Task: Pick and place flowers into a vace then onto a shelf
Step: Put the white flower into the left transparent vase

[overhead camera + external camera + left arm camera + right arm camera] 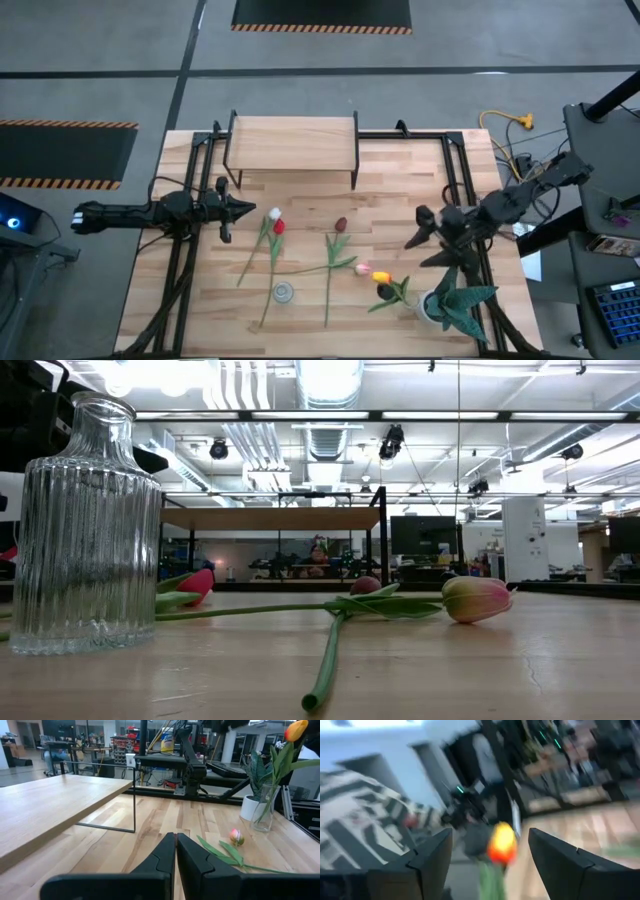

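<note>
Several tulips lie on the table: white [274, 213], red [279, 227], maroon [341, 224] and pink [362, 270], the pink one also in the left wrist view [236, 836]. An orange-yellow tulip [296, 730] stands in a clear glass vase [263, 815] beside the white pot. Another ribbed glass vase [283, 292] [85, 530] stands empty near the table's near edge. The shelf [292, 140] [50, 810] stands at the far side. My left gripper [235, 208] [176, 836] hovers shut, left of the white tulip. My right gripper [425, 245] [490, 832] is open, with the orange-yellow head [501, 842] ahead between its fingers.
A spiky green plant in a white pot [440, 305] [250, 807] stands at the table's near right corner, close under my right arm. Black frame rails [185, 250] run along both table sides. Bare wood lies between the shelf and the flowers.
</note>
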Available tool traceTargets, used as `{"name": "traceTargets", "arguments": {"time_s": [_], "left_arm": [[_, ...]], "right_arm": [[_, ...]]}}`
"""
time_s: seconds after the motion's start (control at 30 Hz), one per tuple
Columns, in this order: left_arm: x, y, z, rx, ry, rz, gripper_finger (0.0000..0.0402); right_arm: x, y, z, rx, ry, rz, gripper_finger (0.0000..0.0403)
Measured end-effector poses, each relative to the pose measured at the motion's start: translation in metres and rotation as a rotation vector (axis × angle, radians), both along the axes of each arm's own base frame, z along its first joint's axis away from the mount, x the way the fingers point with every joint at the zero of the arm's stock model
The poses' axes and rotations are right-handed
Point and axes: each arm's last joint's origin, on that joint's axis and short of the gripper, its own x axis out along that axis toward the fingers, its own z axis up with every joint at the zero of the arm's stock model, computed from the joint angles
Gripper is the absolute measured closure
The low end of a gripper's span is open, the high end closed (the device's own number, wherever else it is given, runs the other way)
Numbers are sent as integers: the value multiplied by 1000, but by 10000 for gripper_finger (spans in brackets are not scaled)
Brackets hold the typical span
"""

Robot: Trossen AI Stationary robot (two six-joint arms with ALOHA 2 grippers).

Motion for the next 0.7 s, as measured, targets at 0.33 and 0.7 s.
{"name": "traceTargets", "arguments": {"time_s": [0.33, 0.7], "left_arm": [[0, 0, 0, 0, 0, 0, 402], [0, 0, 0, 0, 2, 0, 402]], "right_arm": [[-14, -19, 13, -98, -132, -350, 179], [-13, -28, 18, -149, -226, -212, 184]]}}
